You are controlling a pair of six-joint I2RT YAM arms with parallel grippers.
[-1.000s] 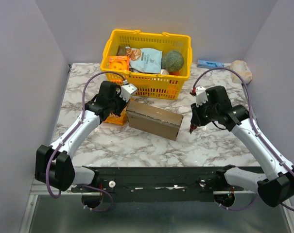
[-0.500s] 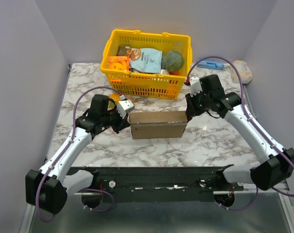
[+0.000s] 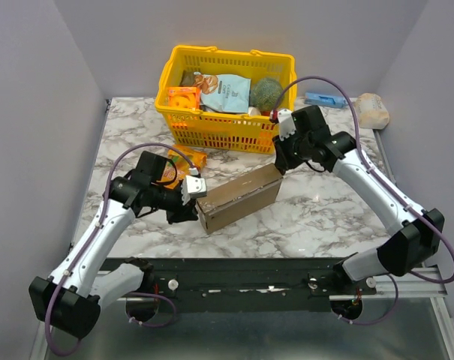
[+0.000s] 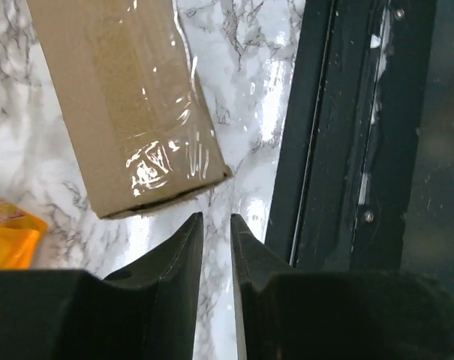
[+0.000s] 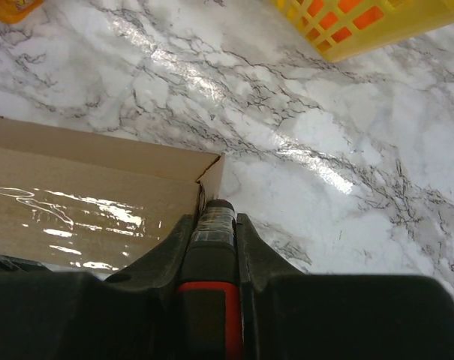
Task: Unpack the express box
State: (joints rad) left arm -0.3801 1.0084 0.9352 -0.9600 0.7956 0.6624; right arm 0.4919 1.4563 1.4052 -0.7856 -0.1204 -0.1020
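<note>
While the express box [image 3: 238, 196] lies slantwise just in front of the yellow basket [image 3: 227, 131], the right gripper [image 3: 281, 165] sits at its basket-side end and the left gripper [image 3: 190, 210] at the end away from the basket; a shove from either could spin the box. From the left wrist, the fingers [image 4: 178, 255] stand almost together on nothing, just off the taped corner, so they brace little. From the right wrist, the jaws clamp a red-handled tool [image 5: 210, 247] whose tip meets the basket-side corner, where it may skid on the glossy tape.
</note>
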